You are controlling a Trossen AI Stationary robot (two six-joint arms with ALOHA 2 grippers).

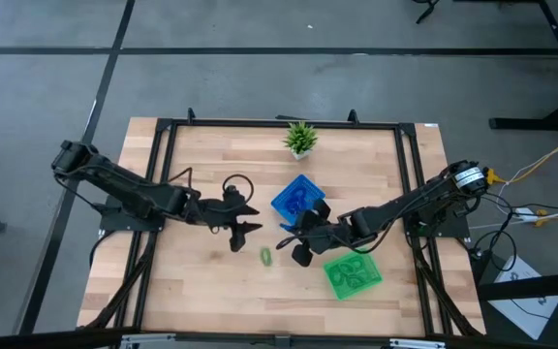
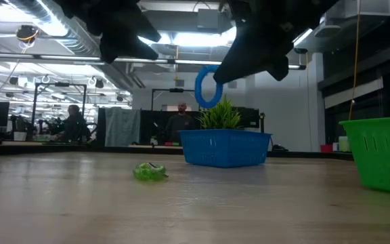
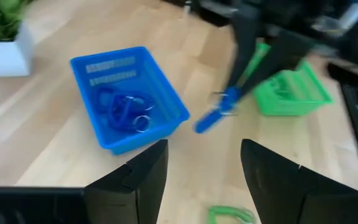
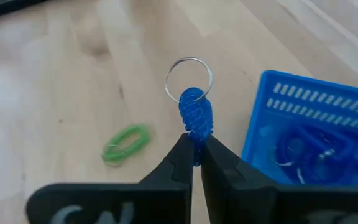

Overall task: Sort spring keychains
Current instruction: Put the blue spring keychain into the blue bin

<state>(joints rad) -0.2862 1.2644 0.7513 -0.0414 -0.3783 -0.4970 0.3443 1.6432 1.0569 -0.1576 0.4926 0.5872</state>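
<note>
You are carrying a blue spring keychain (image 4: 195,115) beside the blue tray (image 1: 296,198).
Over the bench (image 1: 201,281), your right end effector (image 1: 292,244) is pinching only its coil tip, so it could slip out; your left end effector (image 1: 241,219) is hovering wide above the green spring keychain (image 1: 265,256).

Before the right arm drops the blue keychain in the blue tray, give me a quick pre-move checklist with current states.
1. Right gripper shut on blue keychain: ok.
2. Keychain lifted clear of the table: ok.
3. Keychain already above blue tray: not ok, it hangs beside it.
4. Left gripper open, holding nothing: ok.
5. Green keychain sorted into green tray: not ok, it lies on the table.
</note>
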